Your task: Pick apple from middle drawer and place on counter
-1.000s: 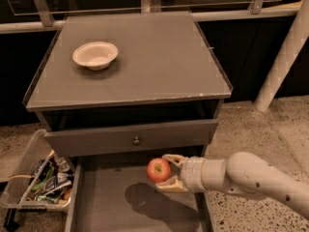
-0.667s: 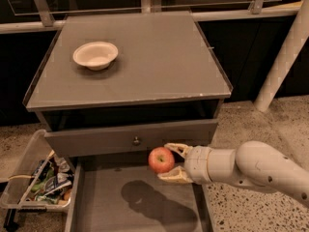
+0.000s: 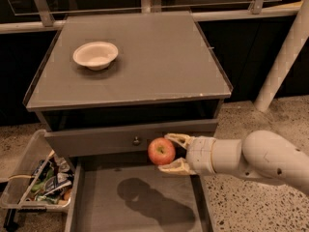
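Currently: apple [image 3: 161, 151], pinched between both fingers of the hand [image 3: 165, 152], held above the open middle drawer [image 3: 101, 211] (clear of its floor). Target surface [image 3: 159, 66] lies higher and farther back from the hand, white bowl [image 3: 95, 55] at its left.

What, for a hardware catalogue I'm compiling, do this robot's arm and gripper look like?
The arm is a smooth off-white shell: a bulbous rounded link narrowing to a cylindrical wrist with a thin seam, plus a few small dark dots. The gripper, over the middle drawer, has two tapered, pale yellowish fingers. No cables or lettering show.
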{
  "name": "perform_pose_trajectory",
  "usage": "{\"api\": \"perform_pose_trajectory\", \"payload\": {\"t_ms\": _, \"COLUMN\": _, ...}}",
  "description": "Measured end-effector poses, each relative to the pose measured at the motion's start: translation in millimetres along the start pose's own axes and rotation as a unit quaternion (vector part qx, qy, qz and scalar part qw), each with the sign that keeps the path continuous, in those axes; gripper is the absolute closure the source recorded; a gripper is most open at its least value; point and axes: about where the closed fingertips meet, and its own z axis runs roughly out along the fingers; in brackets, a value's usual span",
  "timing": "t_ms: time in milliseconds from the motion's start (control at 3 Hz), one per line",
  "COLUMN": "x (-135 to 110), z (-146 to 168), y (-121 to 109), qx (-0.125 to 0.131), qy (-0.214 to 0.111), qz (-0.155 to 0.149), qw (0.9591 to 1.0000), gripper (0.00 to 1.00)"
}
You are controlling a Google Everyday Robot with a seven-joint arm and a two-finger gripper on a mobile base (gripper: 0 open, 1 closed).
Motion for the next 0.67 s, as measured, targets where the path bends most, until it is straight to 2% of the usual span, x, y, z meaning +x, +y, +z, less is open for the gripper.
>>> {"api": "perform_pose_trajectory", "payload": {"t_ms": 667, "x": -71, "z": -53, "y": -49, "qx": 0.032, "qy": -0.005, "qz": -0.061, "qw": 0.9976, "gripper": 1.0}}
